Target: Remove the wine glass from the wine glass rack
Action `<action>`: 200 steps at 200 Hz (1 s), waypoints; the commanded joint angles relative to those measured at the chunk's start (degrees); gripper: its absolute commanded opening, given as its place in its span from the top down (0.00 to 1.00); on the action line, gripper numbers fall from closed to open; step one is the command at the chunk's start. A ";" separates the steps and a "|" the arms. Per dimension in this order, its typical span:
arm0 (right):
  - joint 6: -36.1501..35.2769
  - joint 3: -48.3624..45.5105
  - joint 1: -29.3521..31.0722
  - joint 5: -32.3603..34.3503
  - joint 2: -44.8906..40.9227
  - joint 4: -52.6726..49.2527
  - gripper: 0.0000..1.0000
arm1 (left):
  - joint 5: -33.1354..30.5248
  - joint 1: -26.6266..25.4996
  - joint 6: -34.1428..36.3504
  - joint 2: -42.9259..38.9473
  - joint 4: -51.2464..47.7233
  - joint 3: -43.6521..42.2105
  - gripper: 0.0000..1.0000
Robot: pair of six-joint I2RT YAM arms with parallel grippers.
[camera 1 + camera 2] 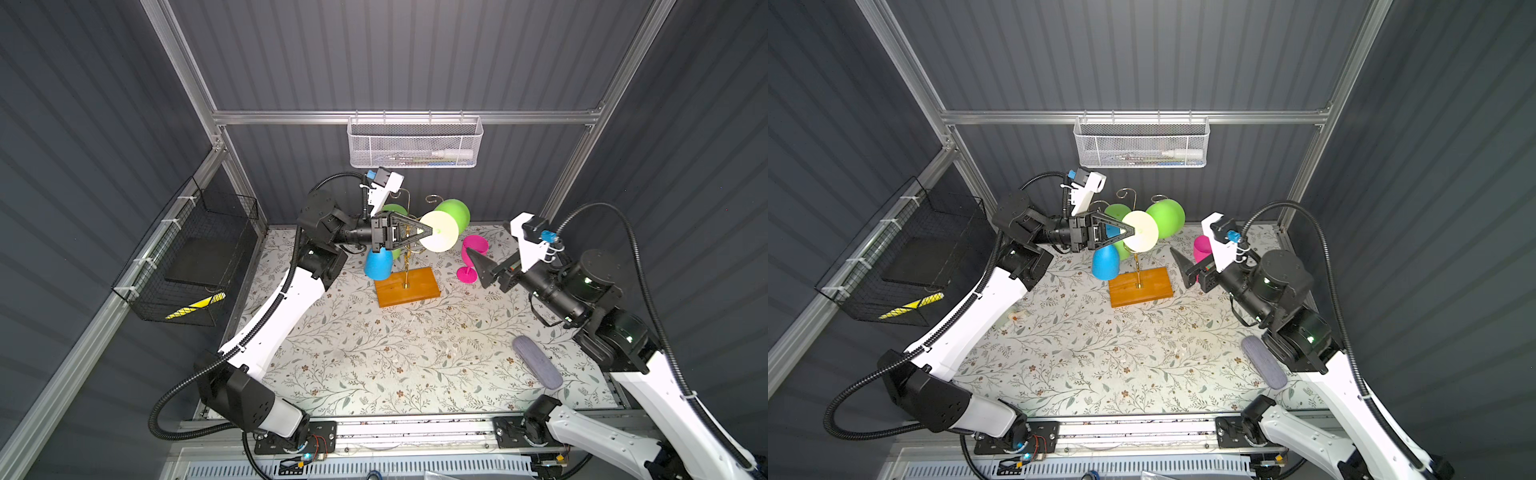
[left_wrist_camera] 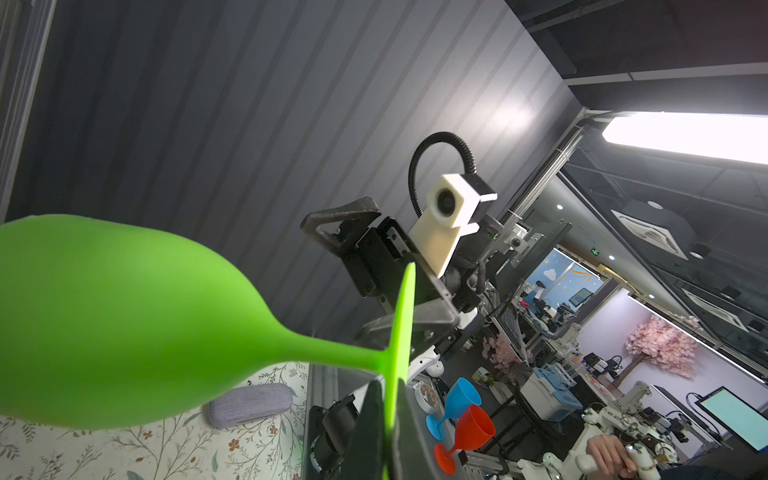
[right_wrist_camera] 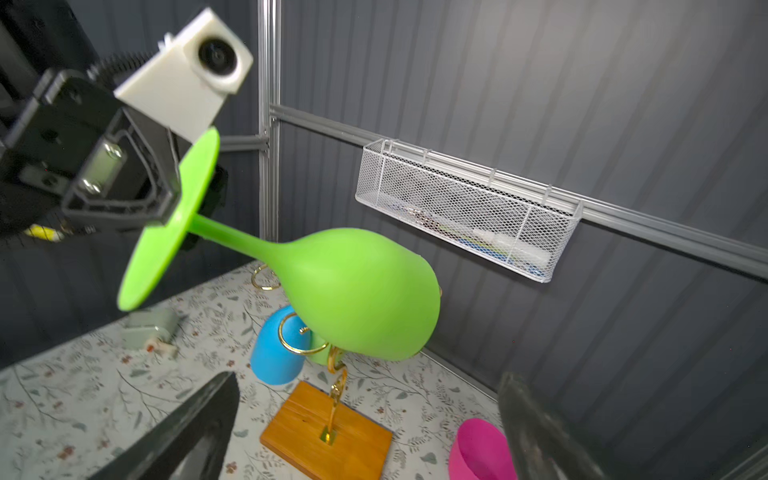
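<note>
Wine glass (image 3: 357, 291), green, lies sideways just above the wine glass rack (image 3: 328, 440), its foot pinched by the left gripper (image 1: 428, 230). The right gripper (image 1: 478, 268) gapes empty nearby. Best to draw the glass clear of the gold hooks with a firm pinch.

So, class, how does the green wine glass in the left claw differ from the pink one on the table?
The green wine glass lies sideways in the air; the pink wine glass stands on the table. The left claw grips green's foot; nothing grips pink. Both are stemmed.
</note>
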 commanded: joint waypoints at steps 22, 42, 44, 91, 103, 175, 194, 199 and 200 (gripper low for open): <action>-18.04 -3.22 0.40 -2.71 2.36 10.19 0.01 | 2.16 -0.27 -4.10 0.02 3.00 0.66 1.00; -20.33 -2.29 0.47 -3.81 4.34 11.57 0.01 | 2.17 -0.28 -5.02 0.32 3.08 0.71 1.00; -20.48 -2.21 0.45 -3.94 4.54 11.70 0.01 | 2.20 -0.28 -5.10 0.28 3.19 0.72 1.00; -23.39 0.00 0.33 -5.15 9.06 13.94 0.01 | 2.41 -0.28 -5.98 -0.11 3.48 0.48 1.00; -23.30 0.46 0.27 -5.27 10.05 14.49 0.01 | 2.47 -0.28 -6.40 -0.17 3.86 0.41 1.00; -20.61 3.32 -3.22 -11.77 14.76 14.89 0.01 | 3.05 -0.28 -11.75 -0.21 9.40 -0.22 1.00; -19.62 4.13 -4.13 -13.21 15.83 14.34 0.01 | 3.28 -0.28 -13.91 0.07 11.89 -0.21 1.00; -19.18 4.24 -4.46 -13.62 16.03 14.44 0.01 | 3.32 -0.28 -14.73 0.10 12.86 -0.22 1.00; -19.14 4.28 -4.50 -13.72 16.09 14.53 0.01 | 3.38 -0.28 -14.87 0.14 13.03 -0.26 1.00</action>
